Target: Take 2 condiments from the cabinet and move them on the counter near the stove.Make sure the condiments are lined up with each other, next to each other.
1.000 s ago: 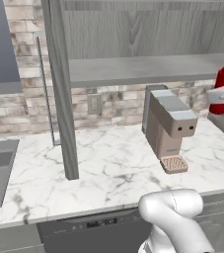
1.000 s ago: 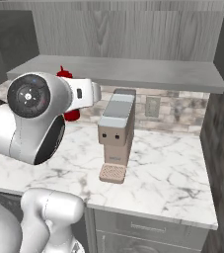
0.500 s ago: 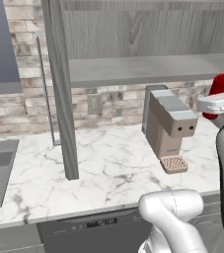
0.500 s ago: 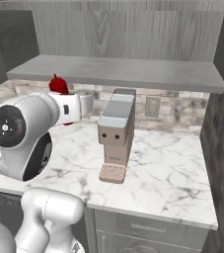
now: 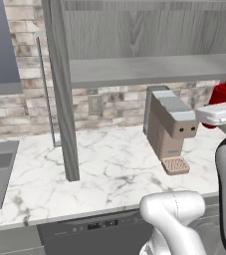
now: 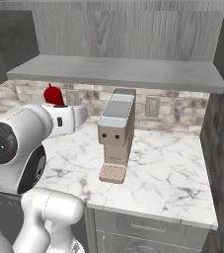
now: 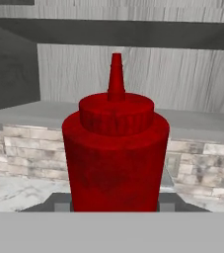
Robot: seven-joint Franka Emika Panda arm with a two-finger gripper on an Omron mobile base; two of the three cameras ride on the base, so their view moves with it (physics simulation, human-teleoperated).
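My end effector (image 5: 219,113) is closed around a red squeeze bottle (image 7: 115,153), held upright in the air to the right of the coffee machine (image 5: 170,130) and above the marble tabletop (image 5: 109,174). My gripper hides part of the bottle; the fingertips are not visible. The cabinet shelf (image 6: 118,72) lies behind.

- Left base view: behind the arm, looking forward and down over the table (image 5: 104,169) toward the coffee machine (image 5: 171,130).
- Right base view: opposite side, same table and coffee machine.
- Hand view: very close on the red bottle (image 7: 115,148), facing the cabinet (image 7: 148,74).
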